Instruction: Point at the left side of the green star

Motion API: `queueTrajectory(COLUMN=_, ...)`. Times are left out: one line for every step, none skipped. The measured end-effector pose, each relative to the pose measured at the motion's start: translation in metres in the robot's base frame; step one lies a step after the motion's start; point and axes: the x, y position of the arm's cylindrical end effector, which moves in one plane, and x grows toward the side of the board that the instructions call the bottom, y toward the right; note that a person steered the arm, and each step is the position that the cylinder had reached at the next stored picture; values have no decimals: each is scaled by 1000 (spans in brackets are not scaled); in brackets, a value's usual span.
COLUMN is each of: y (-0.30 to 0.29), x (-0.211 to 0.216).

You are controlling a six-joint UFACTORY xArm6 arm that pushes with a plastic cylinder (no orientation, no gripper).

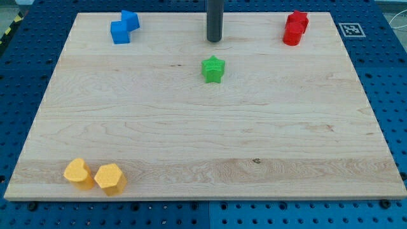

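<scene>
The pale wooden board (203,146) fills most of the view, lying on a blue perforated table (394,95) that shows around its edges. My straight dark rod (213,19) comes down upright from the view's top, near the middle of the board's far edge, and my tip (213,41) rests on the wood there; it is a bare rod end with nothing to open or close, and it holds and touches nothing. The small green star-shaped block (213,69) sits just below my tip toward the view's bottom, apart from it, so I stand beyond the star and not at its left side. Two blue blocks (124,27) touch each other near the top left corner, two red blocks stand together near the top right corner, and two yellow blocks (94,175) sit side by side at the bottom left corner.
</scene>
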Motion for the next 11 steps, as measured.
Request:
queueTrajectory(y=-20, x=25)
queueTrajectory(y=-44, x=28)
queueTrajectory(y=-74, x=28)
queueTrajectory(y=-79, x=28)
queueTrajectory(y=-79, x=28)
queueTrajectory(y=-80, x=29)
queueTrajectory(y=-77, x=38)
queueTrajectory(y=-62, x=56)
queueTrajectory(y=-55, x=73)
queueTrajectory(y=-41, x=75)
queueTrajectory(y=-35, x=86)
